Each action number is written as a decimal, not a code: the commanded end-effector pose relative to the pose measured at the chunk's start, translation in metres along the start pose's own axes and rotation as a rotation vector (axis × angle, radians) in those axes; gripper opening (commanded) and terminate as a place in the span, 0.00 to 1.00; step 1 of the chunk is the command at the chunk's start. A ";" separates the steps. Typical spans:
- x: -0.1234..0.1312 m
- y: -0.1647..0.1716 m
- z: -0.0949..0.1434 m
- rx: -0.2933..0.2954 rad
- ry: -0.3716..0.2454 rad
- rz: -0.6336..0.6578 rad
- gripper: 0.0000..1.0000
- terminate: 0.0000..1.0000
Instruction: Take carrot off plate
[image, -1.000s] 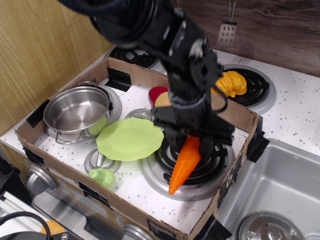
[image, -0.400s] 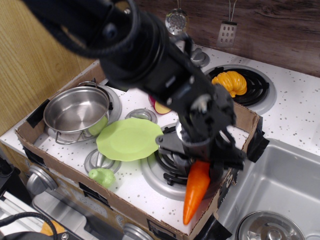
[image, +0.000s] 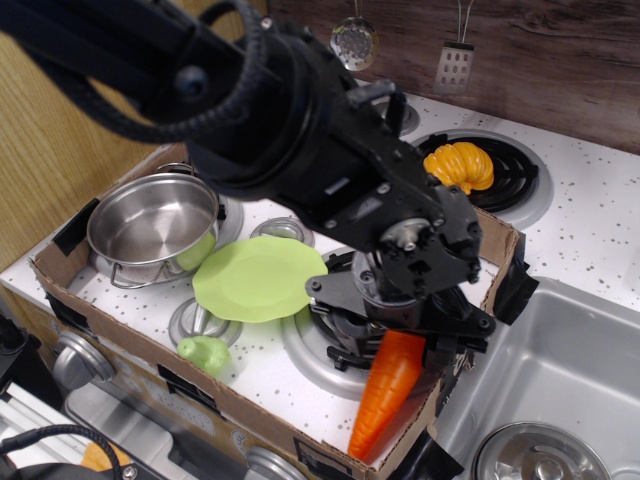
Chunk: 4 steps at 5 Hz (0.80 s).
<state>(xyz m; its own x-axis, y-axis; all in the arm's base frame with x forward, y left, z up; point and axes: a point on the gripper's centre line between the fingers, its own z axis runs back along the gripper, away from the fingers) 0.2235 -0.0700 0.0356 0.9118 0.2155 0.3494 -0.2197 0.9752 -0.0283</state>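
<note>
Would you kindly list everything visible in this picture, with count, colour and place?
carrot: 1, orange, held over the box's front right edge
plate: 1, lime green, bare, box centre
steel pot: 1, silver, box left
pumpkin toy: 1, yellow-orange, rear burner
small green toy: 1, box front
cardboard box: 1, brown, on the stove
sink: 1, steel, right
hanging utensils: 2, back wall
gripper: 1, black, shut on the carrot

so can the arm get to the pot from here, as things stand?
Probably not yet: the gripper is shut on the carrot, so it must drop that first. The pot itself sits open at the box's left, nothing above it.
</note>
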 end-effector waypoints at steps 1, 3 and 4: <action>0.016 -0.001 0.016 0.001 -0.043 -0.028 1.00 0.00; 0.041 -0.004 0.047 0.023 -0.019 -0.029 1.00 0.00; 0.048 -0.003 0.051 0.008 -0.031 -0.056 1.00 0.00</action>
<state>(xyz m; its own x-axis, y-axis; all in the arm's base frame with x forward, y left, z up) 0.2436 -0.0648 0.0847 0.9296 0.1505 0.3365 -0.1689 0.9853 0.0261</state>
